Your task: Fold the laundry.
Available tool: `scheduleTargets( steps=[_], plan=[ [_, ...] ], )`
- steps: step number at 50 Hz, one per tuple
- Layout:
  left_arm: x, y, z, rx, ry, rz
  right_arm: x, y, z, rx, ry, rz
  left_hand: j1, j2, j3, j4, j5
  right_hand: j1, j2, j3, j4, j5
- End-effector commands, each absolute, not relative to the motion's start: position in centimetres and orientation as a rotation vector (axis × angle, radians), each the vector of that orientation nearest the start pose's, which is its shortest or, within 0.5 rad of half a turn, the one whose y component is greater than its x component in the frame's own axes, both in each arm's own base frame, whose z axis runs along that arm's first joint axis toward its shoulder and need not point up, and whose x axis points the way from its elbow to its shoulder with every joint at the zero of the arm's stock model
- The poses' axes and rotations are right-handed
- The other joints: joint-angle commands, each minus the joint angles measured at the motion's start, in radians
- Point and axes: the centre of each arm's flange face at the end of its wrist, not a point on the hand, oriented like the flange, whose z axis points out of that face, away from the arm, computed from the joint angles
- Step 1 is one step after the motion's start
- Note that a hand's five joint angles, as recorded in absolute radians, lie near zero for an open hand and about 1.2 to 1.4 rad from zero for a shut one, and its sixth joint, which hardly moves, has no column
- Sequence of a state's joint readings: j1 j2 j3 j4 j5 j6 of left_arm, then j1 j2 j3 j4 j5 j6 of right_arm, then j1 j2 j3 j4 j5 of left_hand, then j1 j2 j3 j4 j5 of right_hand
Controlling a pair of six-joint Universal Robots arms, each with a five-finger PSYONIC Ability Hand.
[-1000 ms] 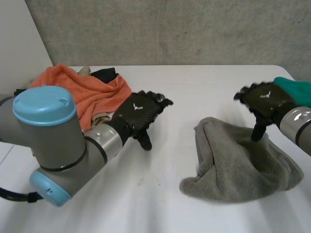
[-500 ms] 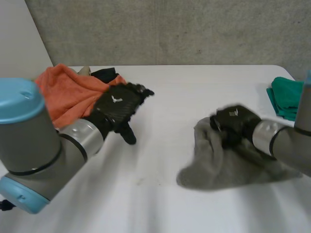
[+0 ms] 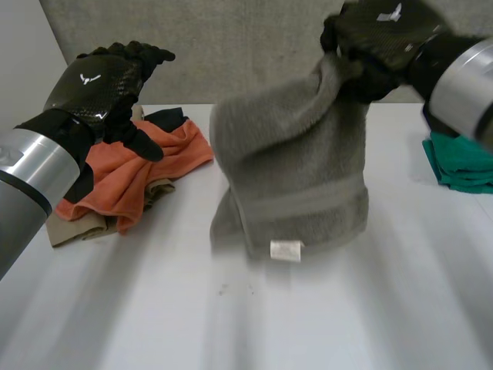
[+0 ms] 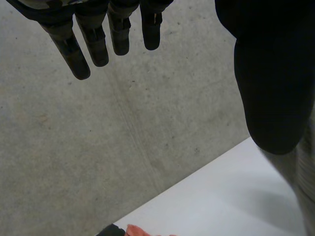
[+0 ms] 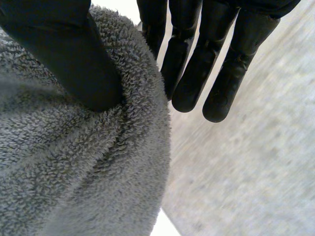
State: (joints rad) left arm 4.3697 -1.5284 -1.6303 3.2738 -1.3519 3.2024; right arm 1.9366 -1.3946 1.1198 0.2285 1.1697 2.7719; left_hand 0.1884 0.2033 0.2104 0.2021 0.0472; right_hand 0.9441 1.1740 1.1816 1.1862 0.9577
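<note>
**Now: grey towel held up by one corner, second hand not yet on it**

Nearest, the bare tabletop (image 3: pixel 231 324) lies open in front, with room to lay a cloth flat. Just beyond it the towel (image 3: pixel 293 169) hangs in a bunched drape. Its lower edge hangs clear of the tabletop, and a small white label (image 3: pixel 285 250) shows at the hem. Its top is gathered in the right hand (image 3: pixel 381 35), held high above the surface. The right wrist view shows the thumb pressed into the pile against the fingers, so this hand is clamped on the towel.

Further left, the left hand (image 3: pixel 96 85) hovers in the air with fingers straight and thumb apart, holding nothing. It hangs above a heap of unfolded laundry: an orange cloth (image 3: pixel 115 181) over a beige cloth (image 3: pixel 73 227), with a black cloth (image 3: pixel 166 119) behind. A green cloth (image 3: pixel 462 162) lies at the far right edge, well apart from the towel. The grey wall (image 3: pixel 231 46) closes the back.

The step in hand looks like picking up and shaking out one item before any fold is made. Next, the left hand would probably need to find a second corner along the same edge. Both hands could then spread the towel and lay it flat on the open tabletop. With the cloth so bunched, finding that corner seems the hard part.
</note>
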Motion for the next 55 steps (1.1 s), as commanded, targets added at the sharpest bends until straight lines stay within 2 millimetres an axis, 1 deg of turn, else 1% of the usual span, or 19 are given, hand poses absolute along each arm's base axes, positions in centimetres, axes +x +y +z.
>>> scheduleTargets(
  steps=[1, 3, 4, 6, 9, 14, 15, 16, 17, 19, 21, 28, 29, 31, 37, 40, 45, 48, 55],
  plan=[
    [-24.5, -23.5, 29.6, 0.777, 2.329, -2.490, 28.7, -30.9, 28.7, -1.124, 1.931, -1.898, -0.004, -0.019, -0.026, -0.018, -0.038, 0.452, 0.222, 0.215, 0.210, 0.264],
    [-24.8, -23.7, 28.3, 0.799, 2.380, -2.438, 28.6, -31.8, 27.3, -1.157, 1.990, -1.903, -0.007, -0.022, -0.029, -0.021, -0.041, 0.261, 0.031, 0.023, 0.019, 0.073],
    [-25.1, -23.7, 27.8, 0.813, 2.399, -2.420, 28.4, -32.5, 26.1, -1.209, 2.051, -1.917, -0.007, -0.022, -0.029, -0.021, -0.041, -0.226, -0.456, -0.463, -0.468, -0.414],
    [-25.3, -23.9, 26.7, 0.824, 2.445, -2.371, 28.0, -32.9, 25.5, -1.268, 2.110, -1.953, -0.004, -0.019, -0.026, -0.018, -0.038, -0.770, -0.999, -1.007, -1.012, -0.958],
    [-25.6, -24.1, 25.4, 0.837, 2.497, -2.315, 27.8, -33.0, 25.6, -1.324, 2.171, -2.040, -0.001, -0.016, -0.023, -0.015, -0.035, -0.770, -0.999, -1.007, -1.012, -0.958],
    [-27.2, -23.6, 23.1, 0.912, 2.595, -2.222, 28.0, -32.2, 26.6, -1.214, 2.122, -2.126, 0.022, 0.007, 0.000, 0.008, -0.011, -0.770, -0.999, -1.007, -1.012, -0.958],
    [-27.4, -23.5, 22.8, 0.923, 2.602, -2.214, 27.6, -31.4, 27.7, -1.154, 2.094, -2.153, 0.037, 0.022, 0.015, 0.023, 0.003, -0.770, -0.999, -1.007, -1.012, -0.958],
    [-27.7, -23.3, 22.6, 0.935, 2.611, -2.204, 27.6, -31.4, 27.8, -1.153, 2.094, -2.154, 0.048, 0.034, 0.026, 0.035, 0.015, -0.770, -0.999, -1.007, -1.012, -0.958],
    [-27.9, -23.2, 22.3, 0.946, 2.620, -2.194, 27.1, -30.1, 29.2, -1.095, 2.062, -2.170, 0.049, 0.034, 0.027, 0.035, 0.015, -0.770, -0.999, -1.007, -1.012, -0.958],
    [-28.5, -23.0, 21.7, 0.974, 2.638, -2.174, 26.9, -28.4, 30.2, -1.061, 2.032, -2.162, 0.049, 0.034, 0.027, 0.035, 0.015, -0.770, -0.999, -1.007, -1.012, -0.958],
    [-28.9, -22.7, 21.1, 1.000, 2.658, -2.151, 26.6, -27.3, 30.2, -1.069, 2.032, -2.128, 0.049, 0.034, 0.027, 0.035, 0.015, -0.770, -0.999, -1.007, -1.012, -0.958],
    [-30.1, -22.0, 18.9, 1.073, 2.717, -2.058, 25.6, -23.2, 25.2, -1.177, 2.207, -1.742, 0.131, 0.116, 0.109, 0.117, 0.097, -0.665, -0.895, -0.903, -0.907, -0.854],
    [-30.2, -21.9, 18.6, 1.076, 2.723, -2.045, 25.4, -22.3, 23.6, -1.195, 2.245, -1.664, 0.157, 0.142, 0.135, 0.143, 0.124, -0.639, -0.869, -0.877, -0.881, -0.827],
    [-30.4, -21.7, 17.8, 1.065, 2.731, -2.010, 25.2, -21.7, 22.3, -1.206, 2.259, -1.623, 0.236, 0.221, 0.214, 0.222, 0.203, -0.621, -0.851, -0.859, -0.863, -0.810],
    [-31.0, -21.8, 16.2, 1.002, 2.711, -1.949, 25.6, -21.1, 18.7, -1.201, 2.178, -1.730, 0.239, 0.225, 0.217, 0.226, 0.206, -0.554, -0.784, -0.791, -0.796, -0.742],
    [-31.9, -21.7, 15.5, 1.008, 2.702, -1.936, 25.8, -21.2, 17.9, -1.196, 2.146, -1.779, 0.237, 0.222, 0.214, 0.223, 0.203, -0.545, -0.775, -0.782, -0.787, -0.733],
    [-33.4, -21.7, 14.7, 1.050, 2.698, -1.935, 26.8, -21.1, 15.5, -1.227, 2.128, -1.745, 0.216, 0.201, 0.194, 0.202, 0.183, -0.478, -0.708, -0.715, -0.720, -0.666],
    [-34.1, -22.2, 14.2, 1.056, 2.698, -1.941, 27.1, -21.4, 14.8, -1.228, 2.134, -1.746, 0.216, 0.201, 0.194, 0.202, 0.183, -0.404, -0.634, -0.642, -0.646, -0.593],
    [-35.8, -22.5, 13.2, 1.092, 2.692, -1.952, 27.6, -22.7, 13.9, -1.217, 2.148, -1.807, 0.216, 0.201, 0.194, 0.202, 0.183, 0.212, -0.018, -0.026, -0.030, 0.024]
  ],
)
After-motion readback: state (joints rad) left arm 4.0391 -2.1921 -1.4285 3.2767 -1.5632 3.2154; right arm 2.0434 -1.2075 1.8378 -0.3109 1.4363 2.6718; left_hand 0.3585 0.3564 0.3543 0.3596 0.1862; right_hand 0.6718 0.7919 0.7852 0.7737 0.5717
